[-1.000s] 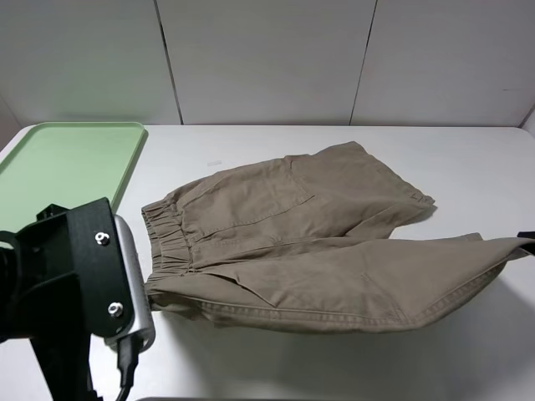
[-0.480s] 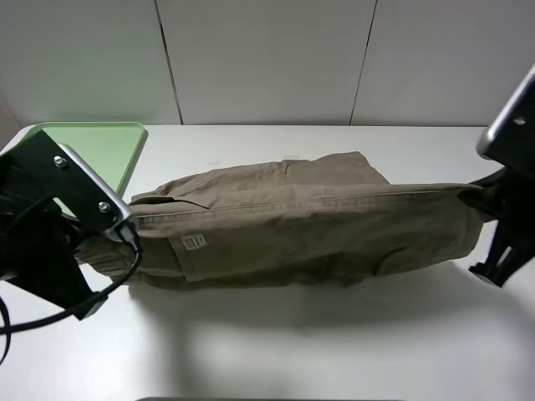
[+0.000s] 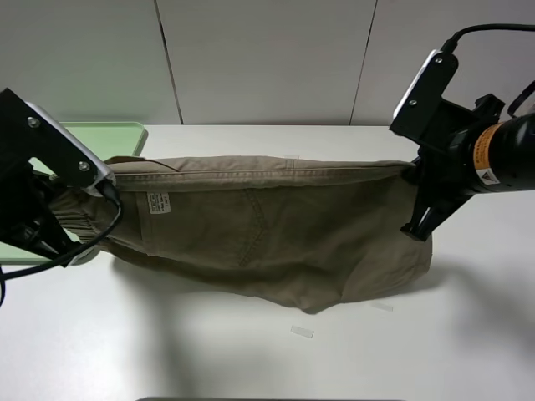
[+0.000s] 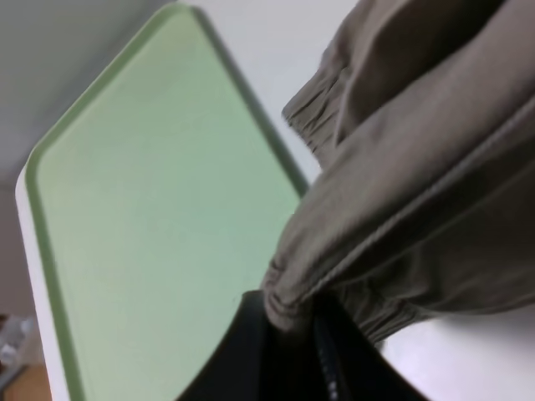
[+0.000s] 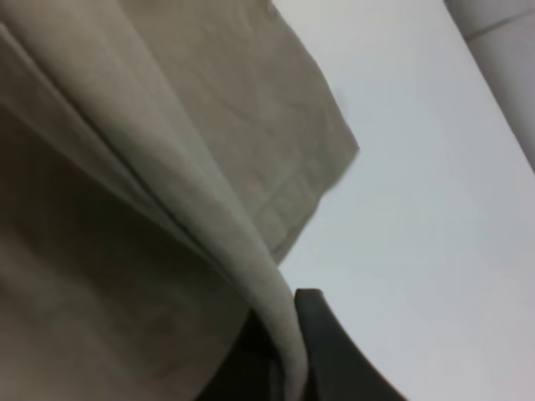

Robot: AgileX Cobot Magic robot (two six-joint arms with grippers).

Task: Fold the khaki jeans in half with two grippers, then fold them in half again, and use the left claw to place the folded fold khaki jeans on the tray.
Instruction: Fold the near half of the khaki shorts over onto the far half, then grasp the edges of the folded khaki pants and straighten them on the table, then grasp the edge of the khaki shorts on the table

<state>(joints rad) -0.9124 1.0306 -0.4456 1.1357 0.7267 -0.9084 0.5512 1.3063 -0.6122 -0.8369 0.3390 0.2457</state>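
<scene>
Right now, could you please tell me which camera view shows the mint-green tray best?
The left wrist view: the tray fills much of it, with a rounded corner and rim visible. The exterior high view shows only a narrow strip of the tray. The right wrist view shows none of it.

In the high view only a corner of the tray (image 3: pixel 125 134) shows at the upper left. The left arm (image 3: pixel 33 192) and the khaki jeans (image 3: pixel 267 242) cover the rest. The print on the white label (image 3: pixel 158 202) is too small to read. Cloth swallows the tips of the left claw (image 4: pixel 292 322). The right wrist view is blurred, and the right gripper (image 5: pixel 292 334) runs out of frame.
</scene>
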